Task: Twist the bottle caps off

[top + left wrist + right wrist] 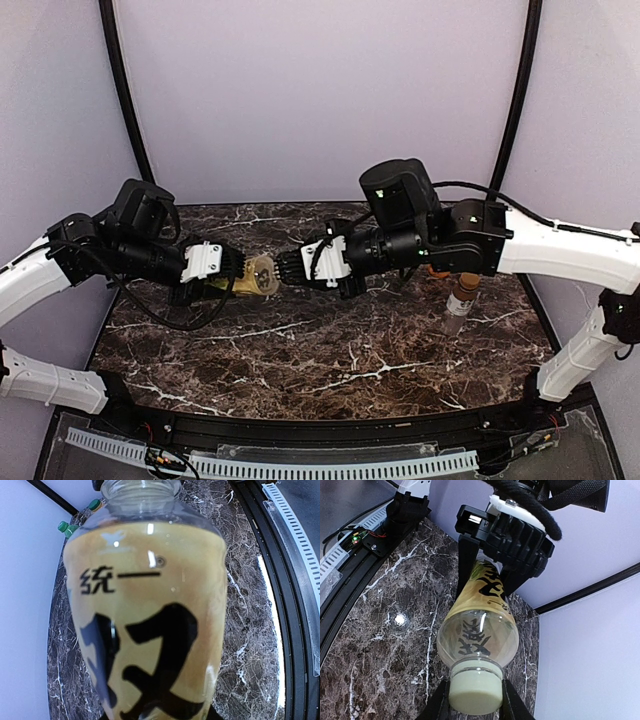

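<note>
Above the marble table, the unscrewing is under way: the left gripper clamps the body of the yellow-tea bottle, held tilted in the air, while the right gripper pinches its pale cap. The next move looks like the right gripper letting go of the cap while the left holds firm. Counted: one bottle held, one orange-topped bottle standing, two green caps by the far wall.
</note>
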Robot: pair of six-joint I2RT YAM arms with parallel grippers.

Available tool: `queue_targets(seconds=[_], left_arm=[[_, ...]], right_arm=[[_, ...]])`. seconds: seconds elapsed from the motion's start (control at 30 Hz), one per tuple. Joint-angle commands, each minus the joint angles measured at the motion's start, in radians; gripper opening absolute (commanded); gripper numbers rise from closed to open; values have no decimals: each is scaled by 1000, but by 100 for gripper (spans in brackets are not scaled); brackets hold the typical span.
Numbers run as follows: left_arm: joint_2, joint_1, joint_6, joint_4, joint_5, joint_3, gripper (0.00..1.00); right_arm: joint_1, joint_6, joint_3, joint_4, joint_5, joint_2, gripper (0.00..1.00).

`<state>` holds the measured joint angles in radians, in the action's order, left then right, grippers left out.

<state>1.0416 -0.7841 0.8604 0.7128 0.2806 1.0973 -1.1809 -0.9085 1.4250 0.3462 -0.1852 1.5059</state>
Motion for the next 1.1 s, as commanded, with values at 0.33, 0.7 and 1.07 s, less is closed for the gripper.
queue_targets(seconds=[0.33, 0.7, 1.07], left_arm=[[0, -15, 6, -14, 42, 14, 28], [-19, -16, 6, -26, 1, -3, 27], [-45, -16, -17, -259, -196, -72, 27]], right_arm=[[-40, -26, 30, -87, 33, 29, 22], [-40, 27, 1, -119, 64, 0, 58], [-17, 500, 96, -148, 119, -5, 99]])
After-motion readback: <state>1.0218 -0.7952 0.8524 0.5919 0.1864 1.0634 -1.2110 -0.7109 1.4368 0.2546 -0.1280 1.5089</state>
